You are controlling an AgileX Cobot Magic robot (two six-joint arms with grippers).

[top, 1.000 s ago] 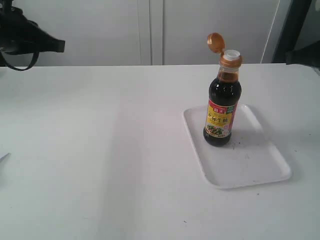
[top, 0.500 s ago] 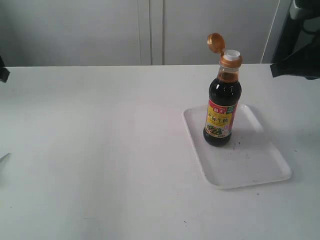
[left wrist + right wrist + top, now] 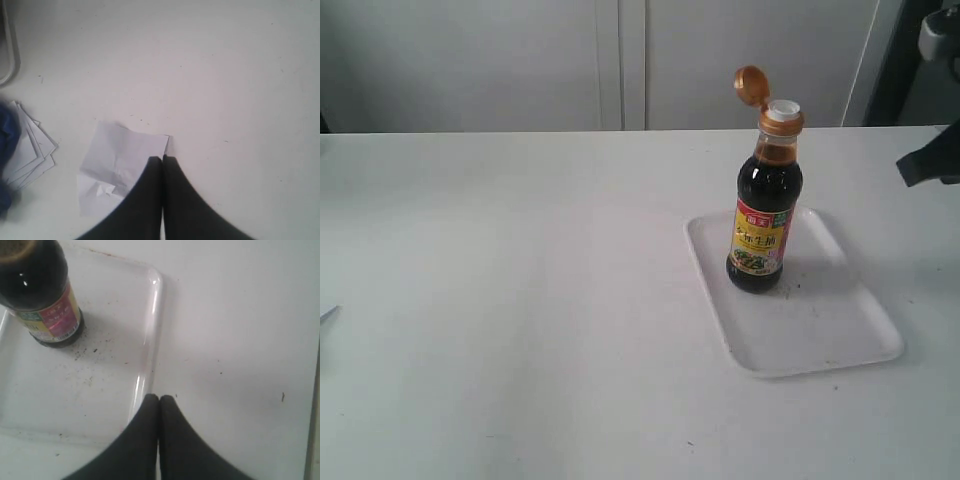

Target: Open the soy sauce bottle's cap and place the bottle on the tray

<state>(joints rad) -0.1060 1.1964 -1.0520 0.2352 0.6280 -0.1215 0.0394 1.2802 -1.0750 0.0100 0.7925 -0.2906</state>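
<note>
The soy sauce bottle (image 3: 763,205) stands upright on the white tray (image 3: 820,330), at the tray's far left part. Its golden-brown cap (image 3: 751,85) is flipped open, showing the white spout (image 3: 782,109). In the right wrist view the bottle (image 3: 42,300) rests on the speckled tray (image 3: 75,395). My right gripper (image 3: 159,399) is shut and empty, hovering over the tray's rim, away from the bottle; its arm shows at the right edge (image 3: 932,160) of the exterior view. My left gripper (image 3: 162,160) is shut and empty, out of the exterior view.
Under the left gripper lies a creased white paper sheet (image 3: 117,162), with a stack of papers (image 3: 30,150) and something blue (image 3: 7,135) beside it. A white table (image 3: 520,300) carries everything; grey cabinet doors (image 3: 620,60) stand behind.
The left arm has left the exterior view at the left edge. The right arm came in at the right edge, then pulled back and lower. Bottle and tray have not moved.
</note>
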